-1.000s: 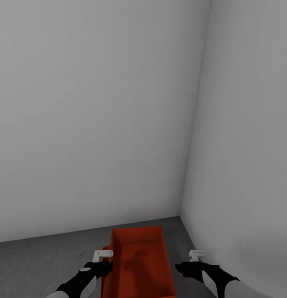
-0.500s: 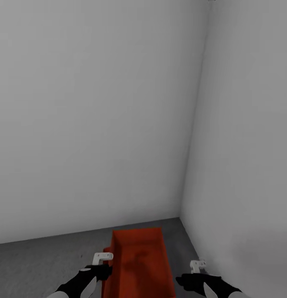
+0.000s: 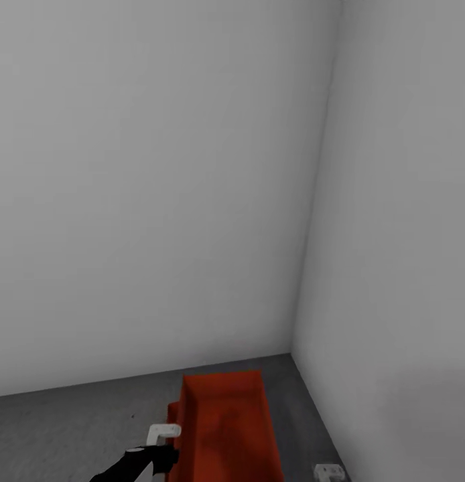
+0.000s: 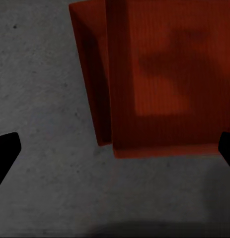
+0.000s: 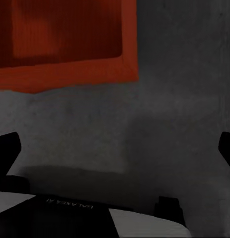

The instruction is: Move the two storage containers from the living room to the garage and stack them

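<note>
The bin point(image 3: 229, 428) is sitting on the dark grey floor point(image 3: 72, 428) in the garage corner, its open top facing up; the left wrist view hints at a second bin nested or stacked with it, though I cannot tell for sure. Thin-walled ribbed plastic, it is likely handling light and a little flexible, so gripping a long rim wall from each side looks safest. The left hand point(image 3: 164, 434) is hovering just beside the bin's left rim, and the right hand point(image 3: 329, 472) is sitting apart on the other side; both are spreading wide, holding nothing. Plain pale walls point(image 3: 159, 201) are meeting behind.
</note>
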